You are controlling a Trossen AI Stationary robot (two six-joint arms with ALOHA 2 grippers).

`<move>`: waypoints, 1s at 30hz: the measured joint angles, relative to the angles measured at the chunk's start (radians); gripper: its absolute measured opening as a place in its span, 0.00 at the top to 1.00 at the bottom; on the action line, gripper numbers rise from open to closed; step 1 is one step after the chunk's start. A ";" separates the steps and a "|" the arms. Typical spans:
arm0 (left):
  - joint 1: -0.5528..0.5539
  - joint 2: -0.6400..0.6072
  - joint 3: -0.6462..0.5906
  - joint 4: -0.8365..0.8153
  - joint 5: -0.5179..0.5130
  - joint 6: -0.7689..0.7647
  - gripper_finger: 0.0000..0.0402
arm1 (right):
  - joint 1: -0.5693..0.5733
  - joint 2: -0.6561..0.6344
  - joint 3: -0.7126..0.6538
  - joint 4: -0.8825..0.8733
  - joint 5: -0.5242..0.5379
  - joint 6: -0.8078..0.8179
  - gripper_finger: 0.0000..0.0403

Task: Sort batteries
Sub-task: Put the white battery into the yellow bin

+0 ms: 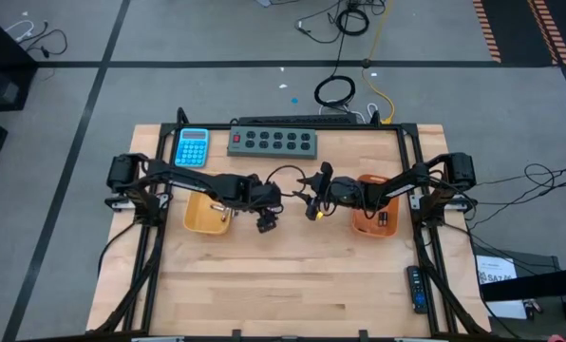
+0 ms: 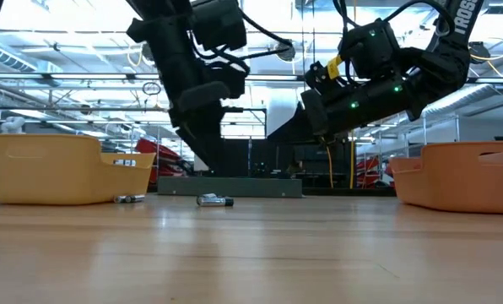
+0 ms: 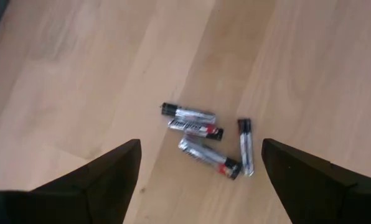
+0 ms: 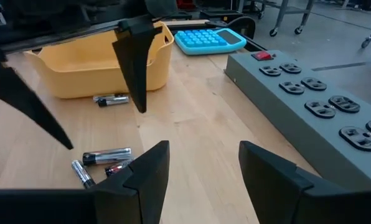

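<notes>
Several small silvery batteries [image 3: 204, 140] lie in a loose cluster on the wooden table, between the yellow tray [image 1: 205, 215] and the orange tray [image 1: 372, 218]. My left gripper [image 3: 201, 180] hovers above the cluster, open and pointing steeply down, with a finger on either side and clear of the batteries. My right gripper [image 4: 201, 177] hangs open just right of the cluster [image 4: 104, 158], nearly level and facing the yellow tray [image 4: 98, 65], with nothing between its fingers. Two more batteries [image 4: 111, 99] rest on the table against the yellow tray's wall.
A blue calculator [image 1: 192, 147] and a grey power strip [image 1: 273, 142] lie along the table's far edge. The orange tray holds a few dark items. The near half of the table [image 1: 283, 285] is bare wood. A black remote [image 1: 414, 288] lies near the right front.
</notes>
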State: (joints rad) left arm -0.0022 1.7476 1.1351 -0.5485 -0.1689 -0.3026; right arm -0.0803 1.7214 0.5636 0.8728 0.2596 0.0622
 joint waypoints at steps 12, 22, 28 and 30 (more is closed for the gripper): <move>0.021 0.093 0.000 0.021 0.011 -0.058 0.27 | 0.039 -0.104 0.000 -0.129 0.194 -0.048 0.54; 0.041 0.166 0.005 -0.014 0.035 -0.002 0.46 | 0.052 -0.110 0.000 -0.143 0.211 -0.060 0.54; 0.040 0.183 0.006 -0.052 0.059 0.069 0.78 | 0.052 -0.110 0.000 -0.143 0.211 -0.060 0.54; 0.040 0.182 0.006 -0.059 0.057 0.086 0.89 | 0.052 -0.110 0.000 -0.143 0.211 -0.060 0.54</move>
State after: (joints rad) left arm 0.0380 1.9297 1.1416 -0.6079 -0.1123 -0.2164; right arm -0.0280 1.6115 0.5636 0.7300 0.4709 0.0025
